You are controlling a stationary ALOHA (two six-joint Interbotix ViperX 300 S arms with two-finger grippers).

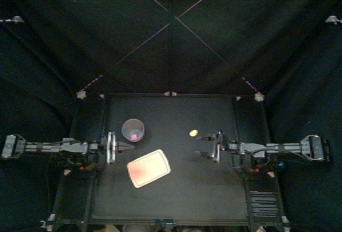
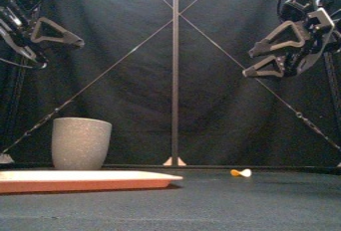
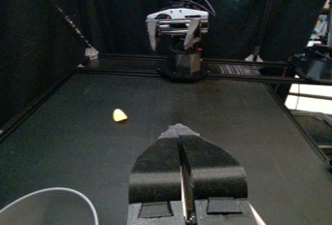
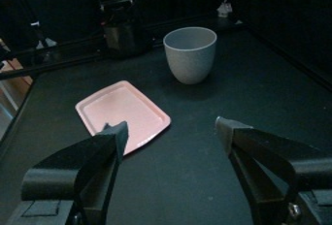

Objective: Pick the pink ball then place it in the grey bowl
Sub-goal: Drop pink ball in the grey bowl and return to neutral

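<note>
- Nothing is looking done yet: the small toy (image 1: pixel 195 134), showing yellow-orange rather than pink, is lying on the tabletop (image 1: pixel 201 191) at about 1 o'clock.
- The grey bowl (image 1: pixel 134 129) is standing at 10 o'clock, well apart from it.
- The left tool (image 3: pixel 180 132) is sitting with jaws pressed together, and the right tool (image 4: pixel 169 127) is hanging spread wide and holding nothing.
- Picking and placing are both waiting.

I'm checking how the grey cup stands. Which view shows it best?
Right wrist view: the grey cup stands whole and upright, mouth visible. The front view shows its side, the top view a small oval, the left wrist view only a rim.
</note>
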